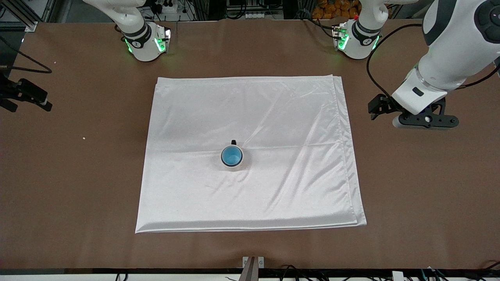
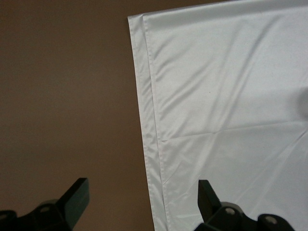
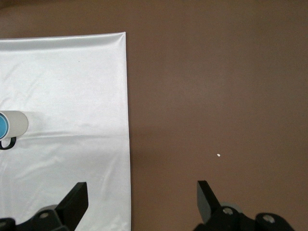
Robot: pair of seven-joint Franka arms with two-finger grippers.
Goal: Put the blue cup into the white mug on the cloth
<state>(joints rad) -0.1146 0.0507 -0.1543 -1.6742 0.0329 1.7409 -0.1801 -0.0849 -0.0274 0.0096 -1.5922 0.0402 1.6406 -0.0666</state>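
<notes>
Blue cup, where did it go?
The blue cup sits inside the white mug, near the middle of the cloth in the front view.

blue cup point(image 1: 231, 155), white mug point(image 1: 241, 160), white cloth point(image 1: 273, 117)

Blue cup point(image 1: 231, 155) upright, nested inside white mug point(image 1: 233, 165), bright blue interior showing. Mug upright near cloth middle, small black handle pointing toward robot bases. Cloth point(image 1: 273, 117) shiny white, creased, spread flat on brown surface point(image 1: 78, 175), doubled edges.
</notes>
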